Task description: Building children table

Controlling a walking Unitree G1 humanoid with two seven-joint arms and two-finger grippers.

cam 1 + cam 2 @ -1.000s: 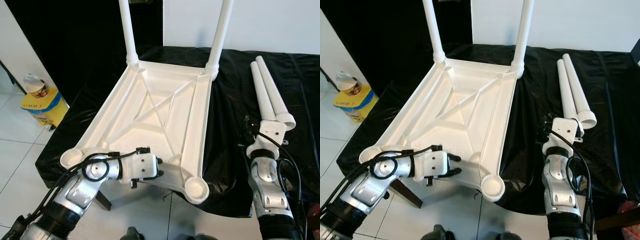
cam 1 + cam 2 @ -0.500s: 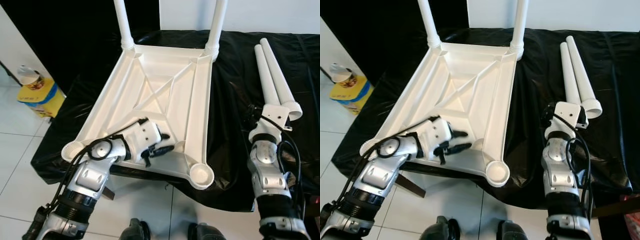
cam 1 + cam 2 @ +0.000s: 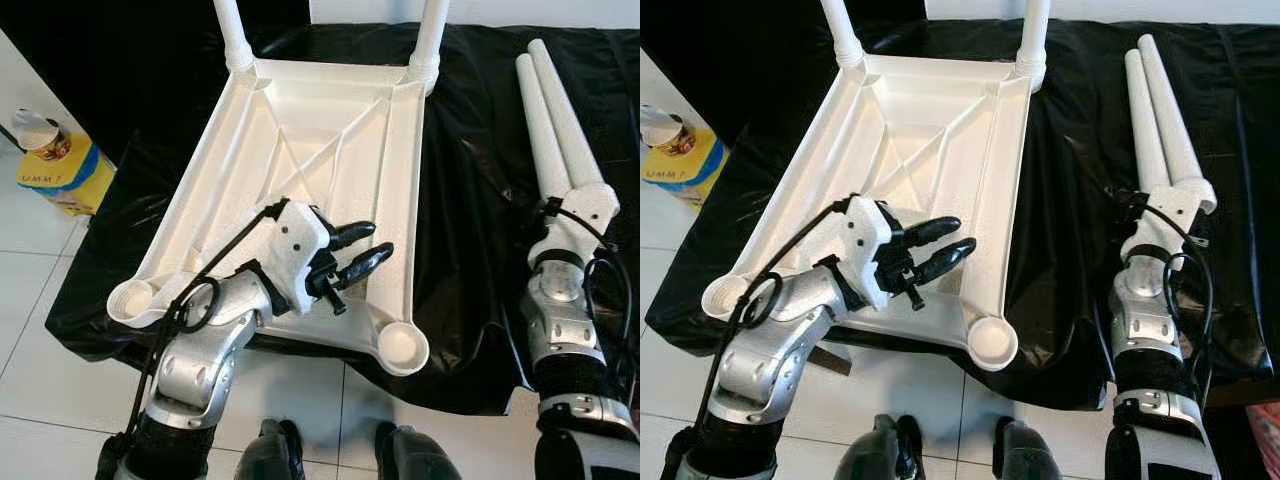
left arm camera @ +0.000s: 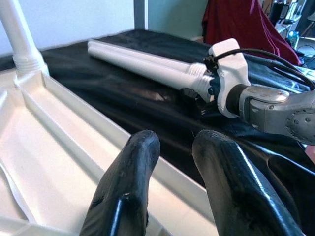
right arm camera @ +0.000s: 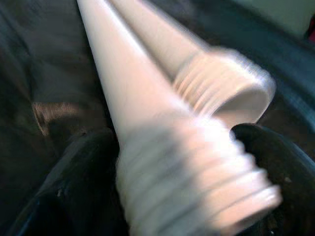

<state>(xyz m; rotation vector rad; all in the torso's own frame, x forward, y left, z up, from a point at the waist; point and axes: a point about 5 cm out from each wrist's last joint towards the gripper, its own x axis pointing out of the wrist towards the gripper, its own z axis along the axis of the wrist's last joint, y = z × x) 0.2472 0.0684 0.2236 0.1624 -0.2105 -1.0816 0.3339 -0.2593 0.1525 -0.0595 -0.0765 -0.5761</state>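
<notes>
The white plastic tabletop lies upside down on the glossy black sheet, its ribbed underside up and two round legs screwed in at the far corners. Above its near edge the left gripper hovers, fingers slightly apart and empty. Right of the tabletop, the right gripper holds the threaded end of one loose tapered leg, with a second leg touching it.

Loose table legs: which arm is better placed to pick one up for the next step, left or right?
Right. The right gripper already has its fingers around the threaded end of one loose leg on the black cloth. The left gripper hangs open over the upturned tabletop, away from them.
</notes>
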